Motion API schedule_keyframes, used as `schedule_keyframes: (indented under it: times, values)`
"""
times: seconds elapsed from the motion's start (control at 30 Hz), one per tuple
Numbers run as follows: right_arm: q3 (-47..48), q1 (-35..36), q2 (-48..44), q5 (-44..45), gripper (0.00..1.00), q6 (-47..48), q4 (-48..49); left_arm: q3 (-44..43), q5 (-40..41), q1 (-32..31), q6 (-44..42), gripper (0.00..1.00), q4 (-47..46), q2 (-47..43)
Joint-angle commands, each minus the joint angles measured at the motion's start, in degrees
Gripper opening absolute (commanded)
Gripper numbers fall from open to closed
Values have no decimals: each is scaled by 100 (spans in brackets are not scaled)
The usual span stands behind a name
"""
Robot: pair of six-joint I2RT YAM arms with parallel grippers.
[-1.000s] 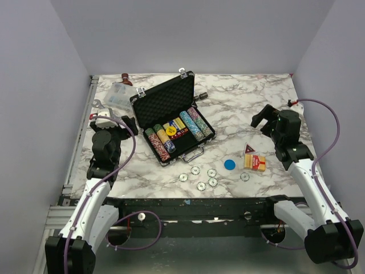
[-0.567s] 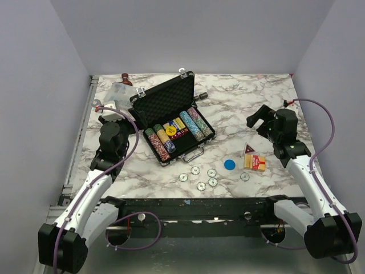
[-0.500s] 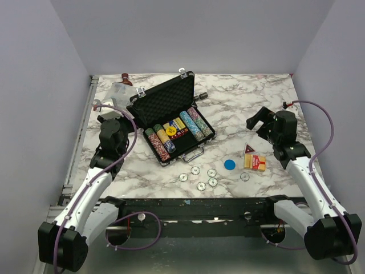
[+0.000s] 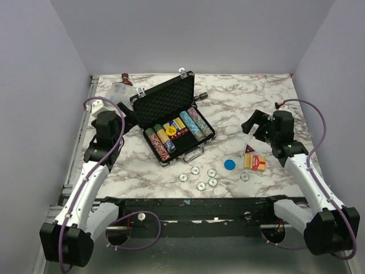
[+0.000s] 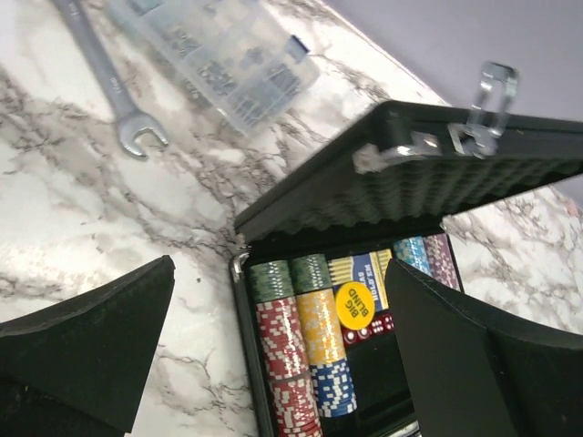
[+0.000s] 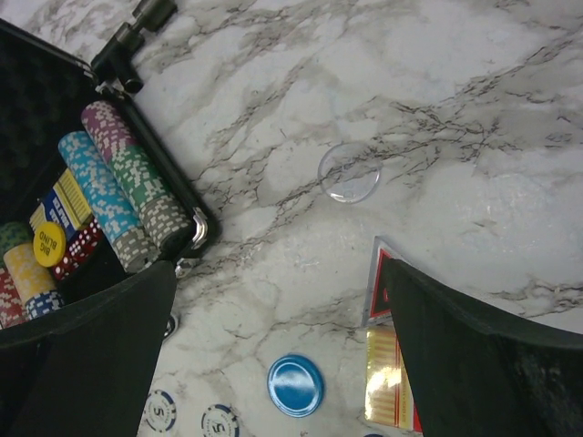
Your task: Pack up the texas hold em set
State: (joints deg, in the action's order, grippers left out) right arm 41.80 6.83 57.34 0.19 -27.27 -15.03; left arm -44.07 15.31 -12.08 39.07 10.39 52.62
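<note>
the black briefcase (image 4: 171, 123) is sitting open at nine o'clock of the marble table's (image 4: 239, 103) centre, its yellow disc (image 5: 353, 305) reading "big blind" beside ridged chip rows (image 5: 284, 337). loose chips (image 4: 212, 182) marked "5", a blue disc (image 4: 229, 165) and card boxes (image 4: 255, 162) are lying at its five o'clock, and a clear plastic box (image 5: 214, 50) and steel wrench (image 5: 109, 82) at ten. the left gripper (image 5: 282, 269) and right gripper (image 6: 281, 269) are hovering with fingers spread wide, holding nothing.

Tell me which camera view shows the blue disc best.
The right wrist view: the blue disc lies close and large there, its round rim clear. The top external view shows it only as a small blue dot, left of the card boxes. The left wrist view does not show it at all.
</note>
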Motion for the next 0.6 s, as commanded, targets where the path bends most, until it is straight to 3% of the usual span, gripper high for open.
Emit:
schedule_keyframes:
  times: [0.0, 0.17, 0.37, 0.47, 0.57]
  values:
    - [7, 26, 220, -614, 100, 215, -82, 291, -1123, 900, 422, 99, 502, -144]
    - [-94, 29, 398, -1195, 100, 257, -52, 682, -2587, 1137, 66, 98, 90, -221]
    - [-326, 248, 762, -1758, 100, 18, 172, 1289, -3319, 1029, 253, 99, -280, -578]
    - [-357, 772, 1015, -1303, 100, -70, 154, 1476, -3396, 591, 291, 99, -266, -613]
    - [-274, 1489, 1398, -891, 100, -252, 93, 1498, -3022, -378, 297, 98, -245, -602]
